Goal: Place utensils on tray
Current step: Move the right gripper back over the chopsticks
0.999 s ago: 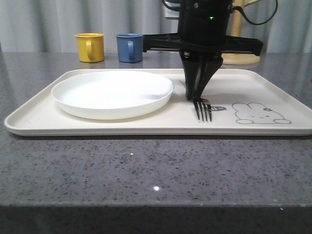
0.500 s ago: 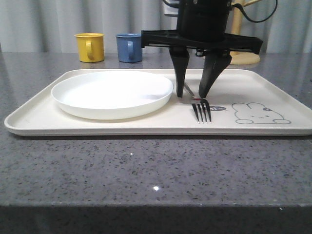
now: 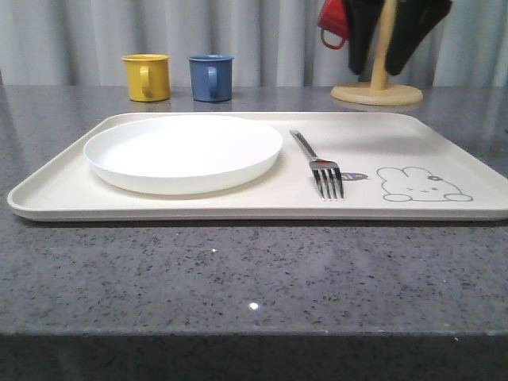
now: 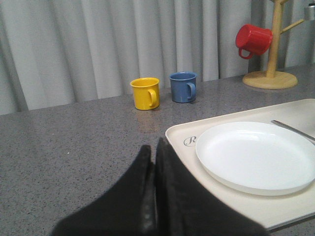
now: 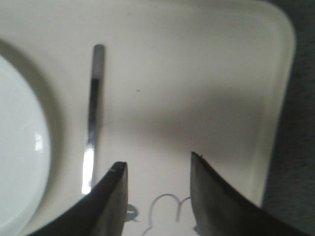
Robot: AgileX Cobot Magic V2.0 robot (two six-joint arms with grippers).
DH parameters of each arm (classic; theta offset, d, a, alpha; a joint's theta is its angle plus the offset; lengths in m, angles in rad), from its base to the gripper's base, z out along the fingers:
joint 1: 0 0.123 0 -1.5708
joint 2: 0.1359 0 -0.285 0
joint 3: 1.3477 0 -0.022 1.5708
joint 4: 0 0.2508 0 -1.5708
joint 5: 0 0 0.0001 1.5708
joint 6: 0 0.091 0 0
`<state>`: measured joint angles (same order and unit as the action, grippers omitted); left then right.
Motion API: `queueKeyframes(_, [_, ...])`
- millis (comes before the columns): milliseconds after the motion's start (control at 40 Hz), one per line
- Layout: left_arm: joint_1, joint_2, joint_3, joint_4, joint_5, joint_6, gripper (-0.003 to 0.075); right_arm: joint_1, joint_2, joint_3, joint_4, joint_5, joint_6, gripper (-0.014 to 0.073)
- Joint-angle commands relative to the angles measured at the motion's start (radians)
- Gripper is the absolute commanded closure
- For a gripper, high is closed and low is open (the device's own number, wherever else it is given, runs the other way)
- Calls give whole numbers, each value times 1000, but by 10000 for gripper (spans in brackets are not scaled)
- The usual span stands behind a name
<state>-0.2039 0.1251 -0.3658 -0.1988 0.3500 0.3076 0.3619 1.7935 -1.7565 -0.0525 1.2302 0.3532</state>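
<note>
The cream tray (image 3: 71, 184) lies across the table with a round white plate (image 3: 182, 151) on its left half. A steel fork (image 3: 321, 168) rests flat on the tray just right of the plate, tines toward the front, beside the grey rabbit drawing (image 3: 419, 184). My right gripper (image 3: 376, 73) hangs open high above the fork, holding nothing. In the right wrist view its open jaws (image 5: 157, 164) hover over the tray (image 5: 221, 73), with the fork handle (image 5: 93, 113) off to one side. My left gripper (image 4: 150, 147) is shut and empty, over the bare table beside the tray's left corner (image 4: 179, 132).
A yellow mug (image 3: 147, 76) and a blue mug (image 3: 211, 77) stand behind the tray at the back left. A wooden mug stand (image 3: 377, 94) with a red mug (image 3: 333, 20) hanging on it is at the back right. The grey table's front edge (image 3: 254, 333) is near.
The right gripper, shut on the fork a second ago, opened and let it go, then rose well above the tray. The fork now lies free on the tray.
</note>
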Motion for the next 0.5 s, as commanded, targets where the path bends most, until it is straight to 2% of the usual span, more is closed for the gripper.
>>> queueKeyframes(0, [-1, 11, -27, -15, -80, -9, 738, -72, -99, 2, -10, 106, -94, 256])
queueKeyframes(350, [-1, 11, -27, -15, -80, -9, 738, -411, -219, 259, -8, 78, -267, 256])
queueKeyframes(475, [-1, 11, -27, -15, -80, -9, 738, -475, -220, 343, -8, 17, -305, 256])
